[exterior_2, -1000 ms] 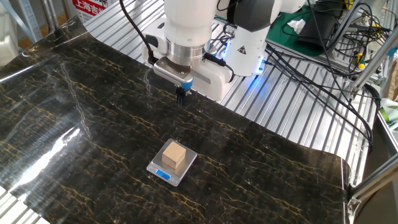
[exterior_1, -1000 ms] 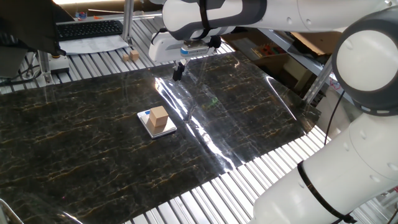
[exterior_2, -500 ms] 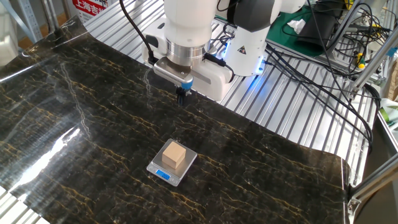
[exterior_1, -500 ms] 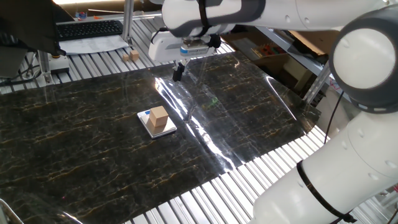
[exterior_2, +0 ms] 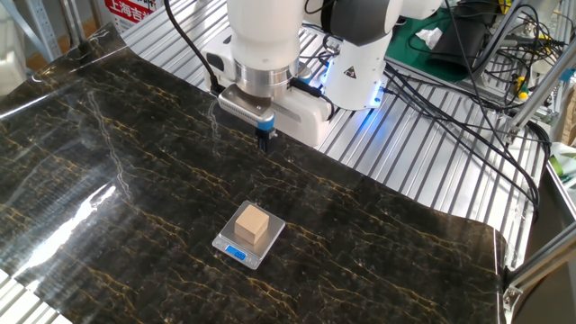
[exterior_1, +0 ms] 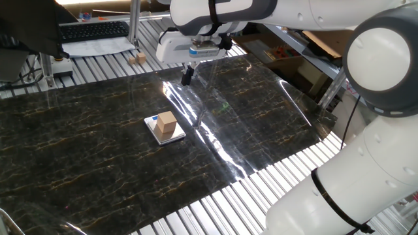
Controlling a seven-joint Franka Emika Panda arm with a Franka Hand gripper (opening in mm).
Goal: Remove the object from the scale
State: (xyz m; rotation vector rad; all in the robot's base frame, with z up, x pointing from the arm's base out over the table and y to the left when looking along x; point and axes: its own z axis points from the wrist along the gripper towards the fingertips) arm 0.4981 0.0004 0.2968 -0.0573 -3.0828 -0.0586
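Observation:
A light-brown wooden cube (exterior_1: 166,122) sits on the small white-silver scale (exterior_1: 175,136), which lies on the dark marbled mat. In the other fixed view the cube (exterior_2: 252,222) rests on the scale (exterior_2: 268,248) with a blue mark at its near edge. My gripper (exterior_1: 187,76) hangs above the mat, behind and to the right of the scale and well apart from it. It also shows in the other fixed view (exterior_2: 264,140), beyond the cube. Its dark fingers are together and hold nothing.
A second small tan wooden block (exterior_1: 137,59) lies on the slatted table beyond the mat, near a keyboard (exterior_1: 93,30). The robot base (exterior_2: 355,63) and cables (exterior_2: 450,99) stand behind the mat. A glossy plastic sheet (exterior_1: 215,124) reflects light.
The arm has shifted a little toward the left in the other fixed view. The cube and the scale have not moved.

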